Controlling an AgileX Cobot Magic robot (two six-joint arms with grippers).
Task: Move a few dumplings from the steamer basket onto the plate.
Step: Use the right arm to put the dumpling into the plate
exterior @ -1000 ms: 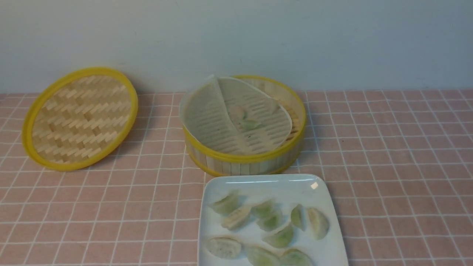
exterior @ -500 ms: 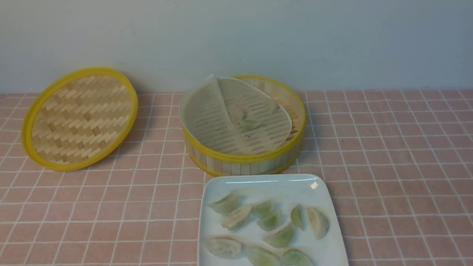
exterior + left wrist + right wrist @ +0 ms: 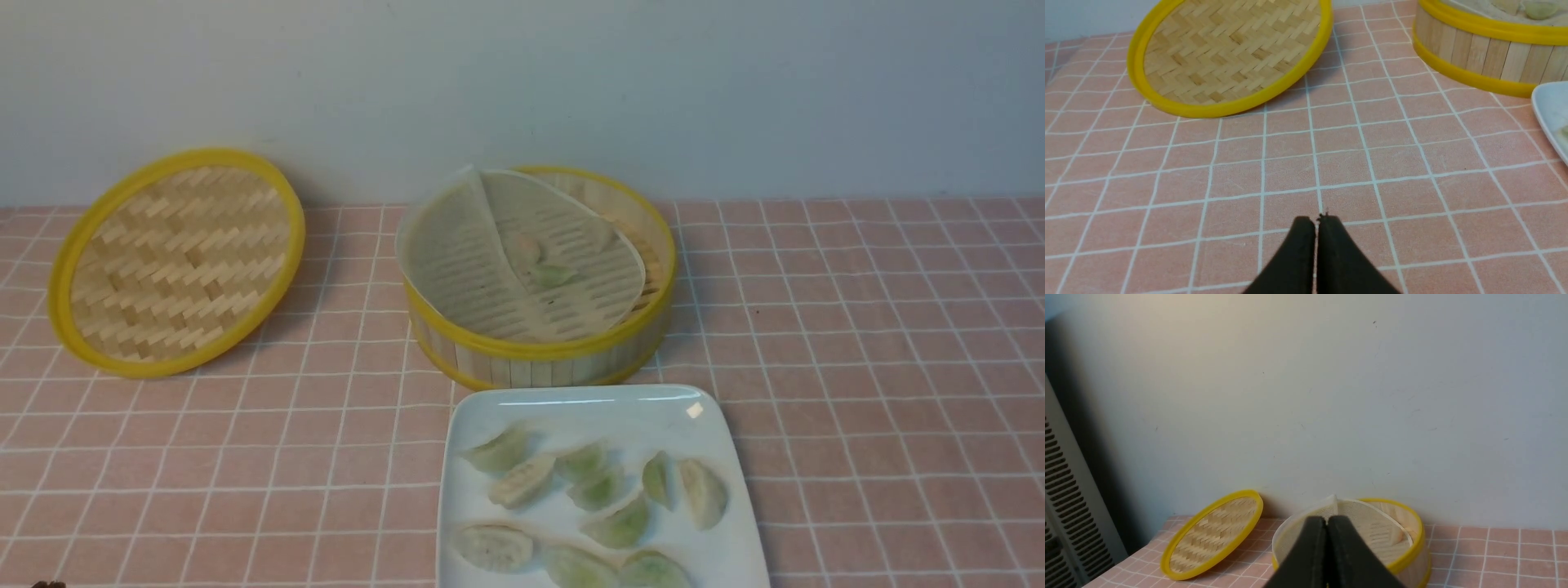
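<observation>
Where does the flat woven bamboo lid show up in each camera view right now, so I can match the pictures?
Front view: the lid sits far left, tilted up near the wall.
Left wrist view: it fills the upper left, beyond the shut left gripper.
Right wrist view: low, left of centre, beside the shut right gripper.
Shared landmark: the steamer basket next to it, in all three views.

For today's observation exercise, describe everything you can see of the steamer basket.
The steamer basket is round and deep, with pale upright bamboo slats between yellow top and bottom rims. It stands upright and uncovered on the pink checked tablecloth, just behind the plate. A translucent white perforated liner lies crumpled inside, one edge riding above the rim. A couple of dumplings remain on it. Neither gripper touches it.
</observation>
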